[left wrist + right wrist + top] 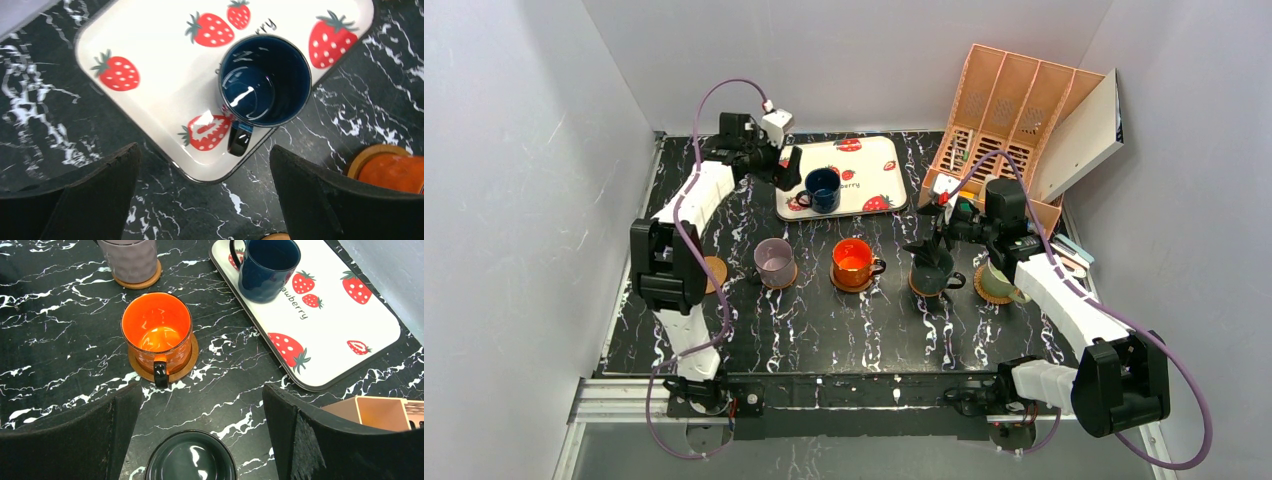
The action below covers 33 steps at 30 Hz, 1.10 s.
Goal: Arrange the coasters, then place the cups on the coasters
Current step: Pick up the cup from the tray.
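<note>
One coaster [715, 272] lies bare at the far left of the row, partly hidden behind the left arm [667, 262]; it is the only one without a cup. Up and to its right, the left gripper [204, 150] hangs with jaws spread wide and nothing between them. It is just short of the navy cup [265, 80], which stands upright on the strawberry tray [150, 45] close to its near edge. The handle [240, 141] points back toward the gripper.

Picking up this cup looks like the step in hand. A good grip would pinch one wall at the rim, one finger inside, clear of the handle. Lifting straight up before travelling should let the base clear the tray's rim.

The route to the bare coaster is short, but the mauve cup [773, 260] stands just beside that spot and the arm's own elbow crowds it. Coming down from above looks safer than sliding in. The orange cup [853, 262] sits next along on its coaster, apart from that route.

Further right, the right gripper [200, 390] hovers with jaws parted wide over the dark grey-green cup [190, 460], holding nothing. The pale green cup [994, 282] stands just beside it and the peach file rack [1004, 110] is behind, so upward looks like its freest exit.
</note>
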### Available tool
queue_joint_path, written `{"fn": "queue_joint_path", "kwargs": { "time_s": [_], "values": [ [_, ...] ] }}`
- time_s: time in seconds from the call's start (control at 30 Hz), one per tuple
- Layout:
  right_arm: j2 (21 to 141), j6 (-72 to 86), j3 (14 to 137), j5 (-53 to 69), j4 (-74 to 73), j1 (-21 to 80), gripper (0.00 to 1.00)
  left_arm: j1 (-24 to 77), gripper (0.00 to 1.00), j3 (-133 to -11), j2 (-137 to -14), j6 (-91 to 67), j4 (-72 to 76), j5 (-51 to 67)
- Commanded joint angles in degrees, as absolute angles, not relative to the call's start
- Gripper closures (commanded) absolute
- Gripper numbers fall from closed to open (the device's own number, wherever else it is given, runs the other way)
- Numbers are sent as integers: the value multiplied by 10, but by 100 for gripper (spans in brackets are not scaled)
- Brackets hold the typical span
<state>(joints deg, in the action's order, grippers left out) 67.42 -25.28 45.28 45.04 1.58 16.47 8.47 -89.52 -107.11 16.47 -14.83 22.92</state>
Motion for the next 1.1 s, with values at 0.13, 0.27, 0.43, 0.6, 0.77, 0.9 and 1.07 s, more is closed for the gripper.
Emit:
{"fn": "queue_joint_path", "kwargs": {
  "time_s": [0.13,0.27,0.43,0.6,0.77,0.9,1.07],
  "values": [
    [664,-257,459,457,20,161,1,88,2,-932,-1135,241,-209,334],
    [663,-257,459,458,20,160,1,89,4,-943,-1159,249,-214,349],
    [661,-256,459,461,20,160,1,95,13,-957,-1186,250,-214,345],
    [661,-256,459,462,20,160,1,105,17,-966,-1206,247,-214,335],
    [661,-256,459,463,19,159,1,116,24,-970,-1216,247,-214,326],
    [660,-257,460,465,20,160,1,123,39,-969,-1223,248,-214,322],
    [659,-256,460,465,18,159,1,129,67,-971,-1229,246,-213,317]
  ]
}}
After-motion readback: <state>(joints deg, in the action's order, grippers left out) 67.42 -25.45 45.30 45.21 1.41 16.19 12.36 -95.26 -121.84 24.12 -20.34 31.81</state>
